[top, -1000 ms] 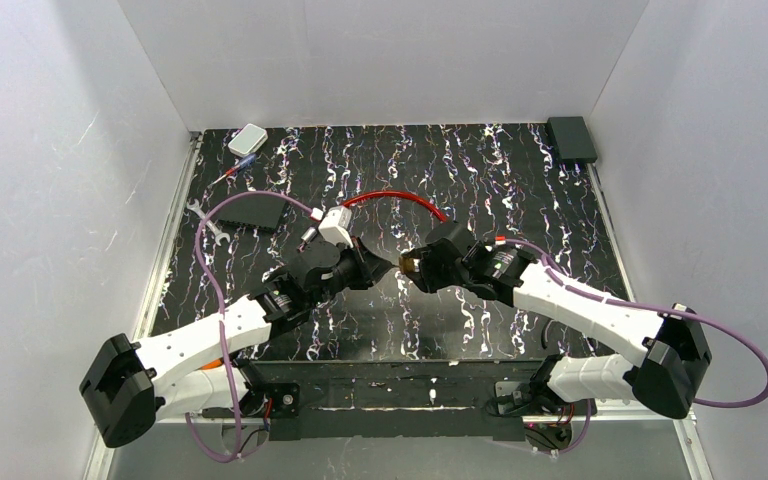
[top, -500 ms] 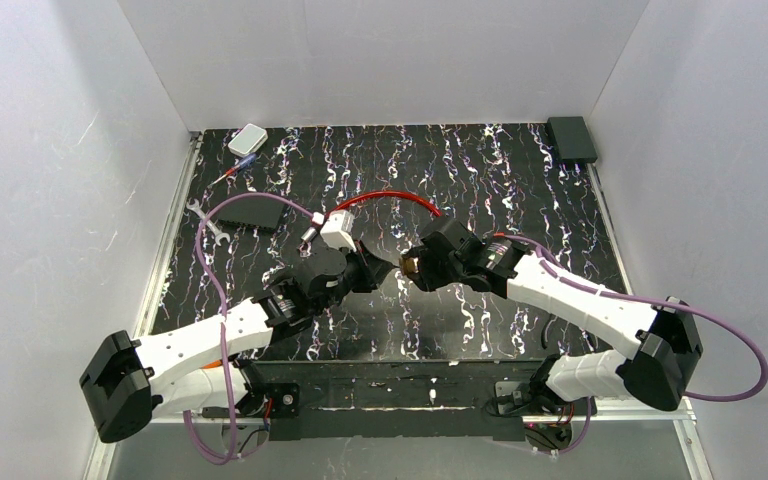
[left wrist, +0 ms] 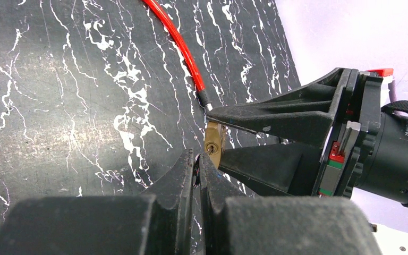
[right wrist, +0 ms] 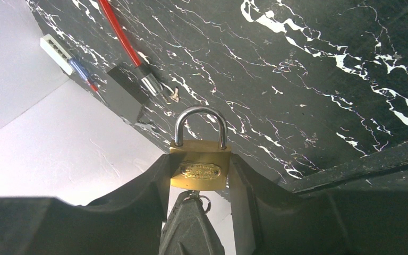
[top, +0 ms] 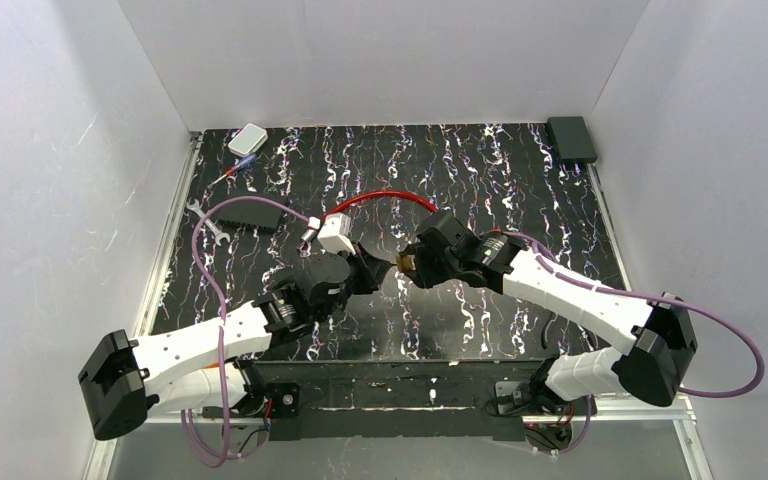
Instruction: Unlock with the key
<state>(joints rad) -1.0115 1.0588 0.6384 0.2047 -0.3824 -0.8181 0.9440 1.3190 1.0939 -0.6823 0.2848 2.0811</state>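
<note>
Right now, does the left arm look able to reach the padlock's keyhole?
Probably yes: the right jaws grip the padlock by its sides, leaving its keyhole facing the shut left jaws, with nothing between.

Black marbled table (top: 460, 170): white box (top: 247, 139), wrench (top: 203, 220), black slab (top: 250, 213), red cable (top: 385, 198), black box (top: 571, 138) far-right corner.

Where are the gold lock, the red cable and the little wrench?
gold lock (right wrist: 201, 170): right wrist view, on its brass body.
red cable (left wrist: 180, 47): left wrist view, midway along it.
wrench (top: 204, 222): top view, on its handle.
</note>
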